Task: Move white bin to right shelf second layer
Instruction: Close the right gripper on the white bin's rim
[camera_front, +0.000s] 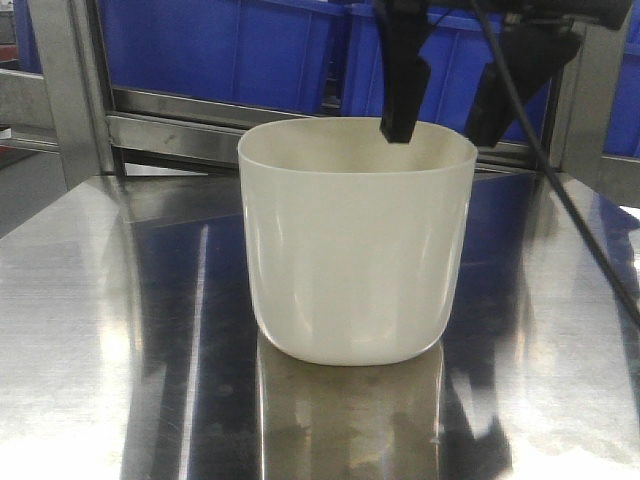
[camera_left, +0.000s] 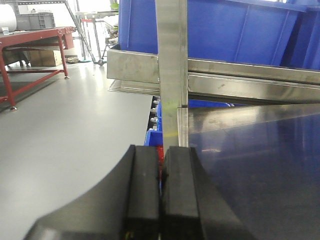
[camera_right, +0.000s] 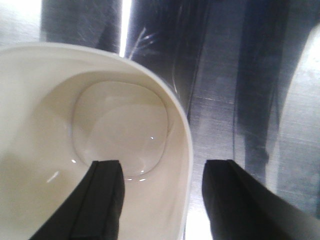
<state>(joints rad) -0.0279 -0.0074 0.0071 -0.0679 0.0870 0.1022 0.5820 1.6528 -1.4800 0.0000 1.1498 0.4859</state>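
white bin (camera_front: 355, 240) sat upright on steel tabletop (camera_front: 90, 300), blue crates (camera_front: 230, 50) on rack behind; right fingers (camera_right: 102, 200) were spread wide, straddling bin's wall, one inside, other outside over tabletop; gripping nothing far as I could see, though couldn't tell if either touched rim; left fingers (camera_left: 145, 180) were pressed together, nothing between, near tabletop's edge by steel post (camera_left: 172, 50)

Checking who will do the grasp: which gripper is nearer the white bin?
Right. The right gripper hangs open astride the bin's rim. The left gripper is shut at the table edge, with no bin in its view.
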